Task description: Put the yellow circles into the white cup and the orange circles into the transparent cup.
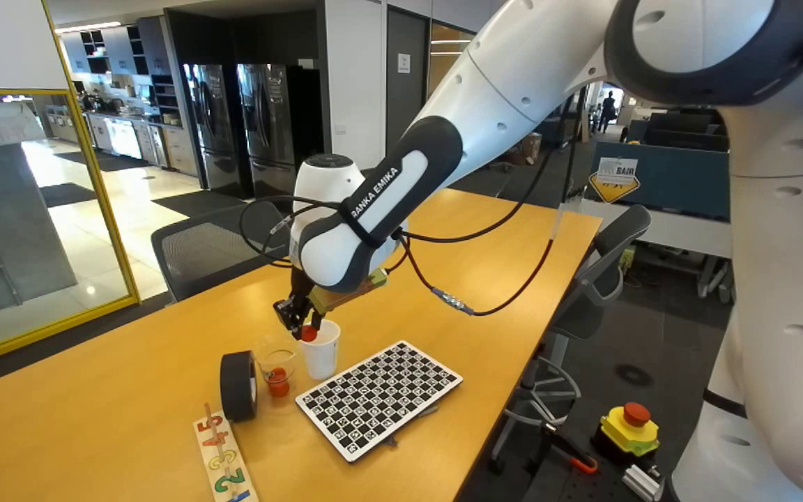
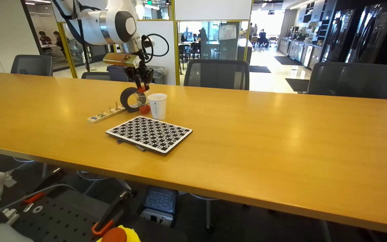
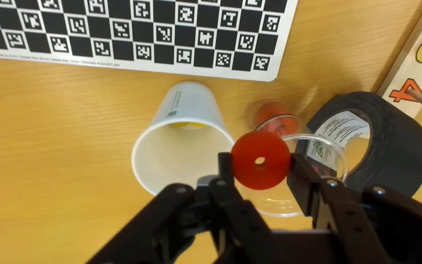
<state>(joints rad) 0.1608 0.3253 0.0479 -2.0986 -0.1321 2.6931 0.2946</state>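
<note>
My gripper (image 3: 260, 165) is shut on an orange circle (image 3: 260, 176), held by its edges with its face and centre hole toward the wrist camera. In both exterior views the gripper (image 1: 307, 329) (image 2: 142, 86) points down above the cups. In the wrist view the held circle overlaps the mouth of the transparent cup (image 3: 337, 150), close to the white cup's rim. The transparent cup (image 1: 283, 355) stands upright with orange circles (image 1: 278, 383) at its bottom. The white cup (image 1: 322, 352) (image 2: 158, 107) (image 3: 192, 102) stands upright beside it. Yellow circles (image 3: 188, 124) show partly at its bottom.
A black tape roll (image 1: 233, 390) (image 3: 398, 146) stands on edge right by the transparent cup. A wooden number board (image 2: 104, 115) with upright pegs lies past the roll. A checkerboard panel (image 1: 380, 397) (image 2: 149, 134) lies close to the cups.
</note>
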